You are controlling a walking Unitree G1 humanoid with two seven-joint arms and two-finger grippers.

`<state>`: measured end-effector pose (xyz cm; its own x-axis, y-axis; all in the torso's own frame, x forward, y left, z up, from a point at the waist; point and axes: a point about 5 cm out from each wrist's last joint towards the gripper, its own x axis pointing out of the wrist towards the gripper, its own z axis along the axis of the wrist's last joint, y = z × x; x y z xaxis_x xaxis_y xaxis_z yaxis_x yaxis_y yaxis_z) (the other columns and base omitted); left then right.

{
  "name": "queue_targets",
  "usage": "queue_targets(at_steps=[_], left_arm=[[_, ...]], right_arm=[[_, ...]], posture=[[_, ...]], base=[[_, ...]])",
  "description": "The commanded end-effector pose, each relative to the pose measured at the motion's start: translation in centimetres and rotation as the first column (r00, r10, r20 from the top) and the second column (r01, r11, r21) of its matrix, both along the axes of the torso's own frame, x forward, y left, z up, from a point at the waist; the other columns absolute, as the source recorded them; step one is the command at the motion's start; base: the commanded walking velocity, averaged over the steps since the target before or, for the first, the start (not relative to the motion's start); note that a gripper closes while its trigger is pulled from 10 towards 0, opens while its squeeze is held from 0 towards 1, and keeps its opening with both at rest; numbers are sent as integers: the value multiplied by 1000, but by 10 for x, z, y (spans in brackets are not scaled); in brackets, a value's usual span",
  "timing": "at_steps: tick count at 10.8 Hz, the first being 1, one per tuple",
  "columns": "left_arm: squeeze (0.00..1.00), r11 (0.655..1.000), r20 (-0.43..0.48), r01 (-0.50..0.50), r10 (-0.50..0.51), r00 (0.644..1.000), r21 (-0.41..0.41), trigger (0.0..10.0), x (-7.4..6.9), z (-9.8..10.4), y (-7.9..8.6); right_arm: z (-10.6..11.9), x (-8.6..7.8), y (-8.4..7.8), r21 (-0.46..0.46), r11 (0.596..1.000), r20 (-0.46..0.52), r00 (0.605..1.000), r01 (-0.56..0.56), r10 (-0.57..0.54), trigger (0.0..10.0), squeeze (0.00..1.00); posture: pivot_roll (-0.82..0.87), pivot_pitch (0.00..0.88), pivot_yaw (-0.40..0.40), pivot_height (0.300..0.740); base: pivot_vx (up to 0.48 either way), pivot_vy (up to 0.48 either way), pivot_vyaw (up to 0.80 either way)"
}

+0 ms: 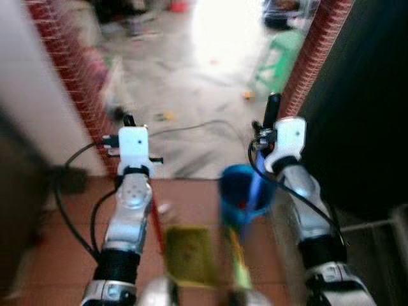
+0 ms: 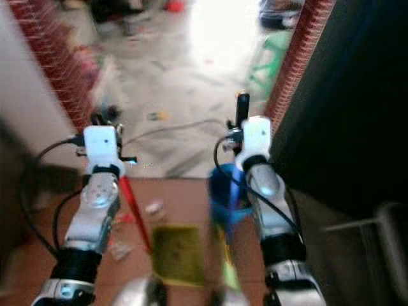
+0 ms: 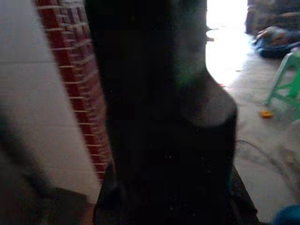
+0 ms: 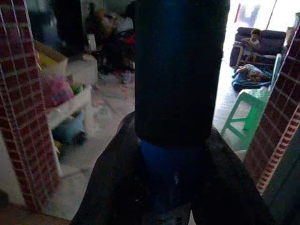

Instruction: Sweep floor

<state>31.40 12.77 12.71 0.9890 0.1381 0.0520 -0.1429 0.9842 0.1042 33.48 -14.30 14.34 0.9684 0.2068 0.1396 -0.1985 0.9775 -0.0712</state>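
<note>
The floor point(image 1: 191, 210) near the robot is reddish-brown tile; toward 12 o'clock it changes at a doorway to pale grey concrete point(image 1: 191, 83), glaring white at the far end. Small scraps of litter point(image 2: 153, 208) lie on the tile, with more bits, one of them orange point(image 1: 247, 95), scattered on the grey.

A blue dustpan point(image 1: 245, 191), blurred, hangs at about 5 o'clock, its blue handle point(image 4: 176, 70) running upright. A red stick point(image 2: 135, 210), apparently the broom's, slants down at 7 o'clock. A yellow-green dustpan point(image 1: 188, 255) lies flat at 6 o'clock.
</note>
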Motion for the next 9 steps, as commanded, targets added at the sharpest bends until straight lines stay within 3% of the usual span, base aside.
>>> queue_targets(at_steps=[1, 3, 5, 9], left_arm=[[0, 999, 56, 33, -34, 998, 9, 10000, 0, 14, -11], [0, 999, 58, 43, -44, 997, 11, 10000, -1, 16, -13], [0, 999, 82, 53, -54, 995, 11, 10000, -1, 21, -15], [0, 999, 182, 48, -47, 982, -2, 10000, 0, 45, -12]], right_arm=[[5, -1, -9, -10, 1000, 30, 999, 26, -26, 10000, 0], [6, 0, -8, -9, 1000, 32, 999, 24, -24, 10000, 0], [7, 0, -9, -10, 1000, 42, 999, 22, -21, 10000, 0], [8, 0, -10, -22, 999, 48, 999, 23, -22, 10000, 0]], posture=[[-17, 42, -18, 740], [-16, 41, -16, 740], [-15, 38, -18, 740], [-10, 37, -20, 740]], base=[[0, 480, 0], [0, 480, 0], [0, 480, 622], [0, 0, 673]])
